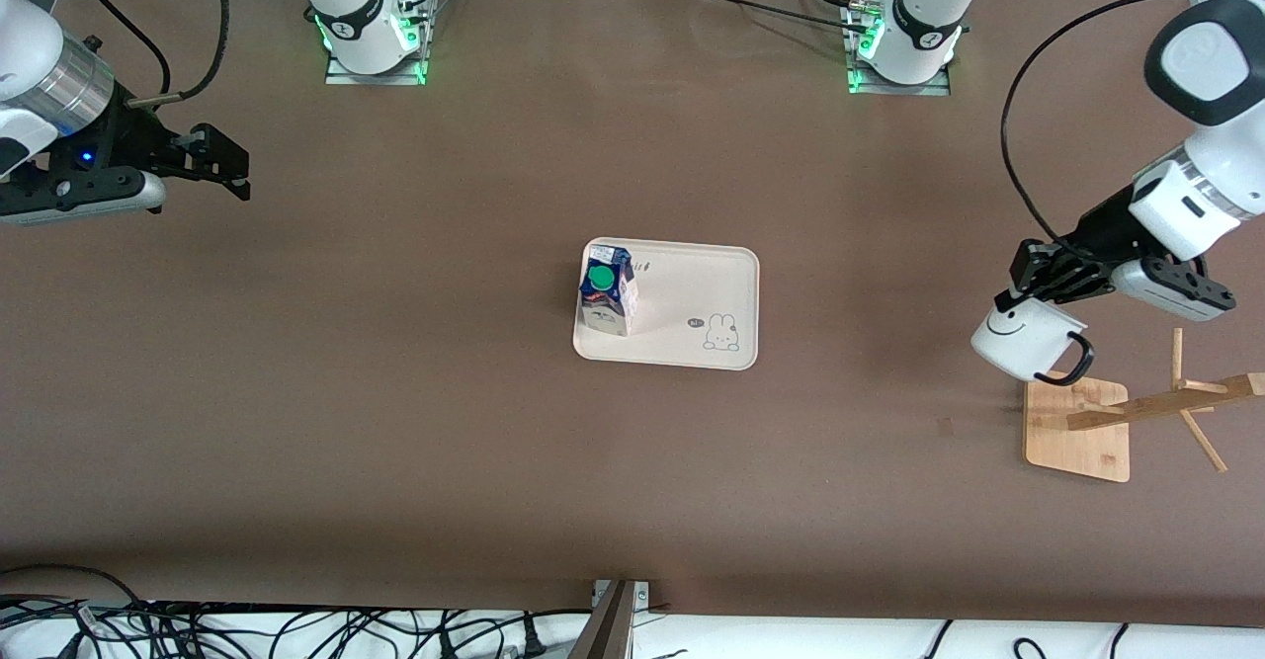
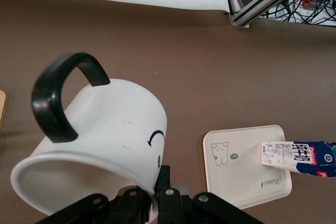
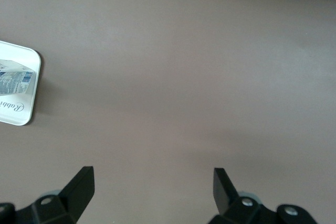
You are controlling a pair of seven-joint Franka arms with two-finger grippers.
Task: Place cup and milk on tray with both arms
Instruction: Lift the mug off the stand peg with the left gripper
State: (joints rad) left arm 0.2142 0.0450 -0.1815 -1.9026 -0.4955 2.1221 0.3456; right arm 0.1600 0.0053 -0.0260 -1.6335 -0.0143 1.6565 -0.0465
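Milk [image 1: 608,289] stands on the tray [image 1: 692,288]; left gripper [image 1: 1038,284], well off the tray above the wooden rack [image 1: 1077,432], pinches the tilted cup [image 1: 1028,341] by its rim, which may slip in transit; right gripper [image 1: 212,160] waits, fingers apart.

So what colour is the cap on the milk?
Green; the round cap on the milk shows best in the front view.
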